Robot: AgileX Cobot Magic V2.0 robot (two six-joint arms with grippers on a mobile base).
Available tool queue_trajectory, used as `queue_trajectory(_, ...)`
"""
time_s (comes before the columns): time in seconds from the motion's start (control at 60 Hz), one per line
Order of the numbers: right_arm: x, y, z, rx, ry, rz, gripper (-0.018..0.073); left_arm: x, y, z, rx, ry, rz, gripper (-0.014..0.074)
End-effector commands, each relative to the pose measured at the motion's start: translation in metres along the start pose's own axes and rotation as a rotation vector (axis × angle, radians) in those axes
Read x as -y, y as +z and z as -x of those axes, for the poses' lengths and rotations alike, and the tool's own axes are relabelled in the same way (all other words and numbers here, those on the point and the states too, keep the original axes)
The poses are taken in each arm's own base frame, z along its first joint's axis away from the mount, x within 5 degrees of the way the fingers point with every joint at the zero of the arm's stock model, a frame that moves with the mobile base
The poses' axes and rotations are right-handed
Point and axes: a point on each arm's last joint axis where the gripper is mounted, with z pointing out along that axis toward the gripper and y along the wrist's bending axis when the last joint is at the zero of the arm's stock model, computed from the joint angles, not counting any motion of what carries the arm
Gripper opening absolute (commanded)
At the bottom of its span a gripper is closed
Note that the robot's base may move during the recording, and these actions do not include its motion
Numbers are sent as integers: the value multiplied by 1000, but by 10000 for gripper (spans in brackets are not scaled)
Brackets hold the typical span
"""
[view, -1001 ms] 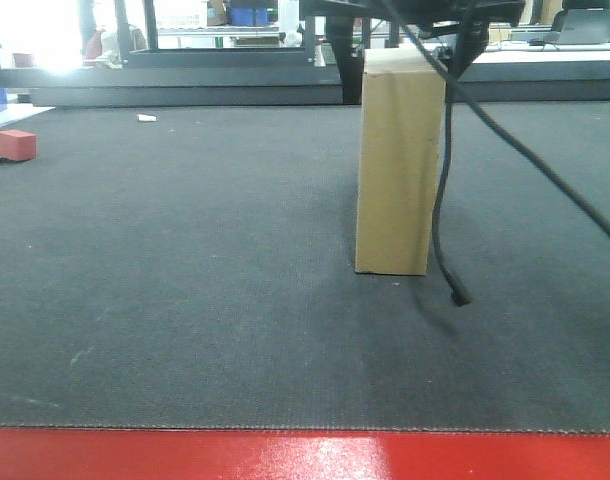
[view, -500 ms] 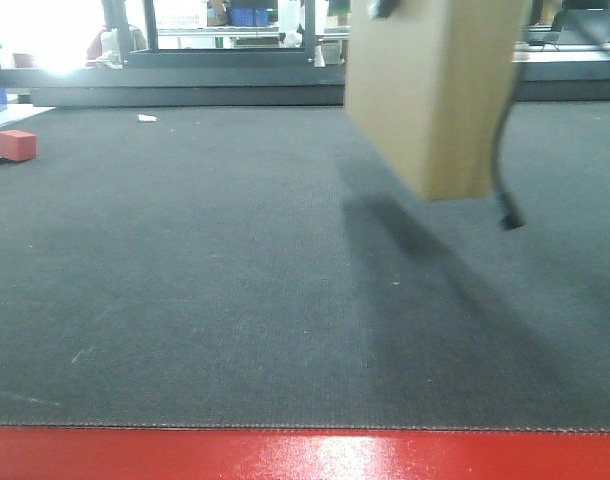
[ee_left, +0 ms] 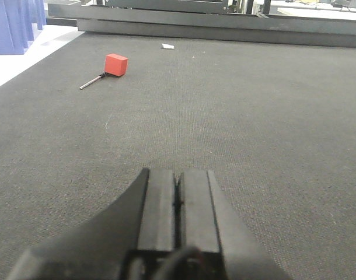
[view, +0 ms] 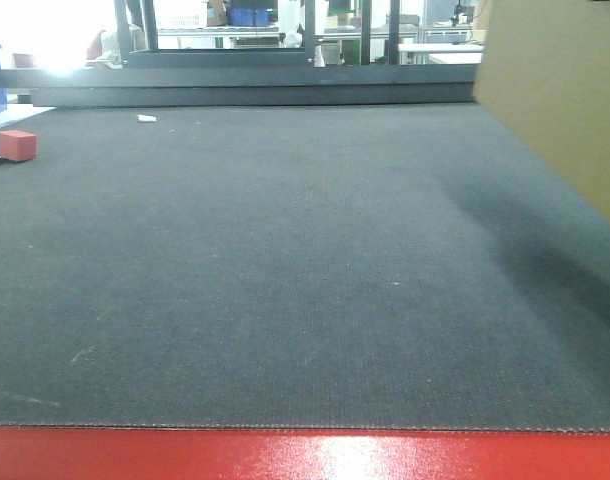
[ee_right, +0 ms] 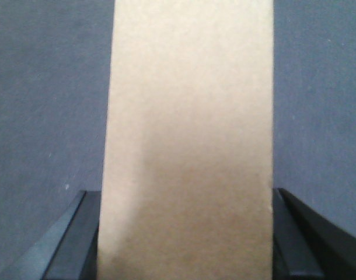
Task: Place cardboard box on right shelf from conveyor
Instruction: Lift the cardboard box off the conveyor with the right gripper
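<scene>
Two pairs of fingers are showing, and only one is working. The right fingers (ee_right: 79,245) are clamping the box (ee_right: 187,116) from both sides, one dark pad pressing each long edge, with the tan face filling most of the wrist view. In the front view the box is hanging at the upper right edge of the picture, clear of the conveyor (view: 285,250) and tilting, with its shadow falling on the belt beneath it; its top and right side are running out of frame. The left fingers (ee_left: 160,204) are pressing together on nothing and hovering low over the belt, with the red block (ee_left: 115,64) lying well apart from them near the far left.

Judging by this, the pick is looking done: the box is off the conveyor and in a firm two-sided hold. What is remaining is the larger part, carrying it to the right shelf, setting it down there and letting go. The shelf is not appearing in any view, so how near the box is getting to it cannot be told.
</scene>
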Motion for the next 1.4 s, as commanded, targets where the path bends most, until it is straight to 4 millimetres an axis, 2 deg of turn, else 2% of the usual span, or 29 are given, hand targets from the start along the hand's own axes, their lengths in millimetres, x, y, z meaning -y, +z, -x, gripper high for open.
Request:
queue_trajectory(0.0,3,-29,-6,179,-8,17,246,0,-1,6,90,-5,-4,-116)
queue_trajectory(0.267,12,-93,-69,379,0,36,246,0,-1,6,90,-5,-4,-116)
queue_trajectory(0.417,15,-127,-85,519,6,49,246,0,-1,6,90,-5,-4,-116)
queue_trajectory(0.584,17,-153,-96,664,10,66,246,0,-1,6,90,-5,-4,-116)
queue_trajectory(0.684,18,-157,-99,683,11,68,246,0,-1,6,90,-5,-4,-116)
queue_trajectory(1.384,18,-157,-100,679,11,67,246,0,-1,6,90,-5,-4,-116)
